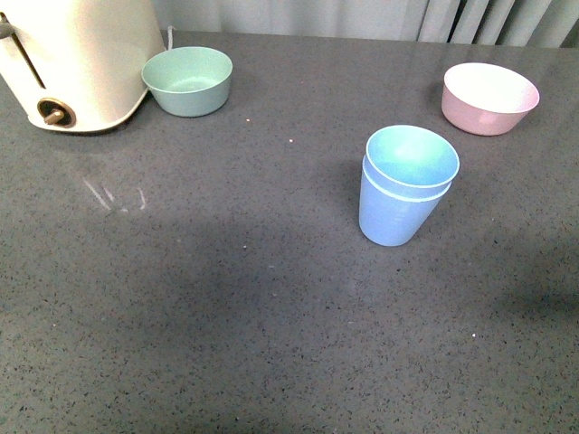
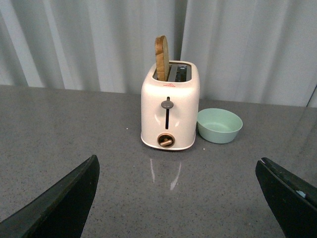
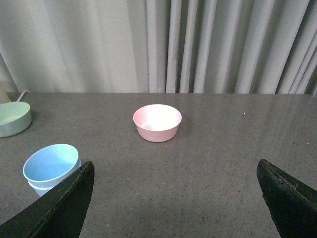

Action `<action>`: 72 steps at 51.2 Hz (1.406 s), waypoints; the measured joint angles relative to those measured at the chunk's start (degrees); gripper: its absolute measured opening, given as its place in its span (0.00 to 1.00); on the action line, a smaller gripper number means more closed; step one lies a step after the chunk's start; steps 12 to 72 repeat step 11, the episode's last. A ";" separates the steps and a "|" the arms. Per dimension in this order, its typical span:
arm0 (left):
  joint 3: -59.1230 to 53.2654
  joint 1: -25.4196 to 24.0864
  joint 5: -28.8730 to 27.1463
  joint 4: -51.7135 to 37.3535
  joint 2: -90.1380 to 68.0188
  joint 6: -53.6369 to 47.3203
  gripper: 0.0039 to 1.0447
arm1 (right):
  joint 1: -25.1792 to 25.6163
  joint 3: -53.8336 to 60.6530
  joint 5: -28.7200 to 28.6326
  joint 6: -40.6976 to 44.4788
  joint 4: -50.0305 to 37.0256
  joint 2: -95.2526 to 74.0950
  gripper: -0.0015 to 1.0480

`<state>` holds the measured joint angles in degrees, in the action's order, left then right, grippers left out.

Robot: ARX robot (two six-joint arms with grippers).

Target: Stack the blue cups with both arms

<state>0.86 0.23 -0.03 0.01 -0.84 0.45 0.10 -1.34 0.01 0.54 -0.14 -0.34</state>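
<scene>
The two light blue cups (image 1: 404,185) stand upright on the grey counter right of centre, one nested inside the other, two rims showing. They also show in the right wrist view (image 3: 51,166), partly behind one black finger. Neither arm shows in the front view. My left gripper (image 2: 178,186) is open and empty, above bare counter, facing the toaster. My right gripper (image 3: 176,186) is open and empty, above bare counter, with the nested cups to one side of it and apart from it.
A cream toaster (image 1: 72,59) with a slice of bread (image 2: 161,57) stands at the back left. A mint-green bowl (image 1: 188,81) sits beside it. A pink bowl (image 1: 489,98) sits at the back right. Grey curtains hang behind the counter.
</scene>
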 joint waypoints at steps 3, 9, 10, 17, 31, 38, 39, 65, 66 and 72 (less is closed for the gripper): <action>0.00 0.00 0.02 0.00 0.00 0.00 0.92 | 0.00 0.00 0.00 0.00 0.00 0.00 0.91; 0.00 0.00 0.02 0.00 0.00 0.00 0.92 | 0.00 0.00 0.00 0.00 0.00 0.00 0.91; 0.00 0.00 0.02 0.00 0.00 0.00 0.92 | 0.00 0.00 0.00 0.00 0.00 0.00 0.91; 0.00 0.00 0.02 0.00 0.00 0.00 0.92 | 0.00 0.00 0.00 0.00 0.00 0.00 0.91; 0.00 0.00 0.02 0.00 0.00 0.00 0.92 | 0.00 0.00 0.00 0.00 0.00 0.00 0.91; 0.00 0.00 0.02 0.00 0.00 0.00 0.92 | 0.00 0.00 0.00 0.00 0.00 0.00 0.91; 0.00 0.00 0.02 0.00 0.00 0.00 0.92 | 0.00 0.00 0.00 0.00 0.00 0.00 0.91; 0.00 0.00 0.02 0.00 0.00 0.00 0.92 | 0.00 0.00 0.00 0.00 0.00 0.00 0.91; 0.00 0.00 0.02 0.00 0.00 0.00 0.92 | 0.00 0.00 0.00 0.00 0.00 0.00 0.91; 0.00 0.00 0.02 0.00 0.00 0.00 0.92 | 0.00 0.00 0.00 0.00 0.00 0.00 0.91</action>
